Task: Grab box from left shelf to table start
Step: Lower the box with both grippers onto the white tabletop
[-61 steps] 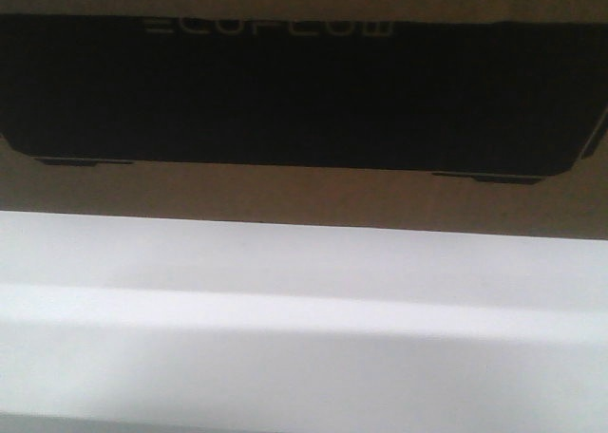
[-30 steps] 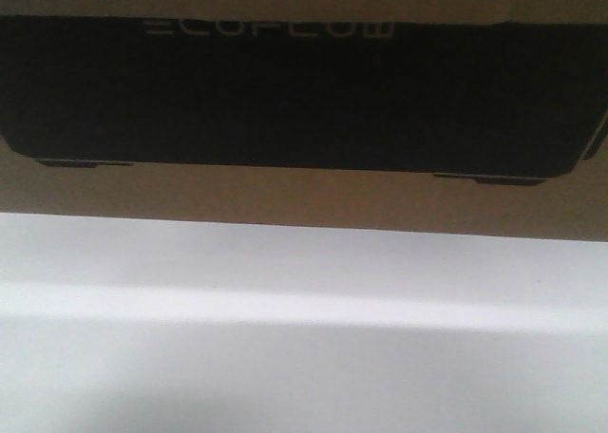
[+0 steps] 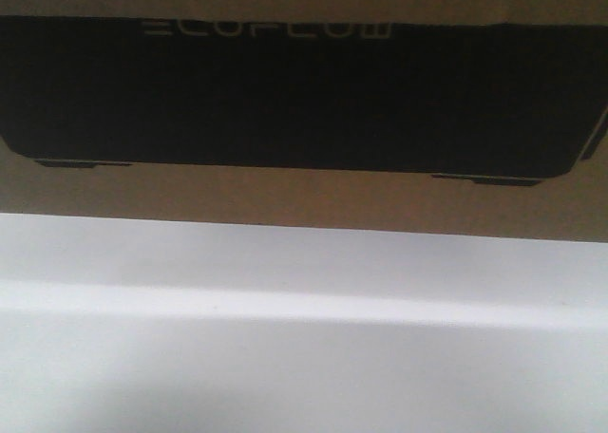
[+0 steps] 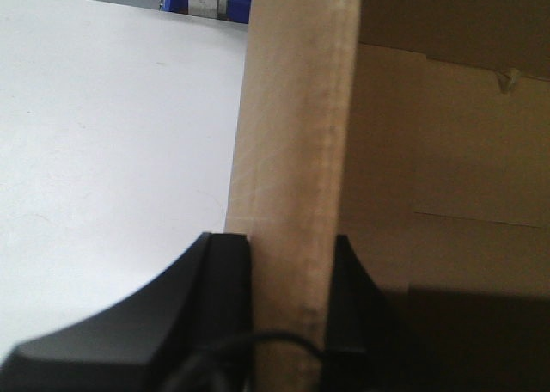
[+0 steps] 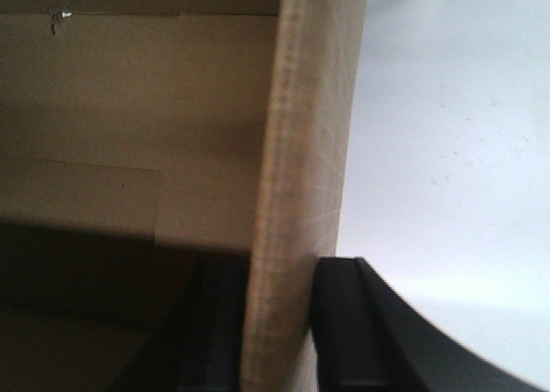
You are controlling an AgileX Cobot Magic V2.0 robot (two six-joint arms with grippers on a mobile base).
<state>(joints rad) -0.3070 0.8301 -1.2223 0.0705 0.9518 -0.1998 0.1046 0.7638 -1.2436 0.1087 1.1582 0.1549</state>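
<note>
On the white table [image 3: 304, 357], the box [image 3: 304, 191] stood with its lower edge meeting the surface across the whole front view. The left gripper [image 4: 288, 302] clamped the overhanging cardboard flap [image 4: 296, 151] between its fingers [image 4: 223, 272]; the right gripper [image 5: 279, 323] gripped the opposite flap the same way. Judged step: setting down. Both grips should be released together, and only once the base lay flat, or the thin flaps might tear or bend.

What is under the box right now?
The white table lies below the box. Whether the box's bottom touches it cannot be told. Both grippers clamp its cardboard flaps.
</note>
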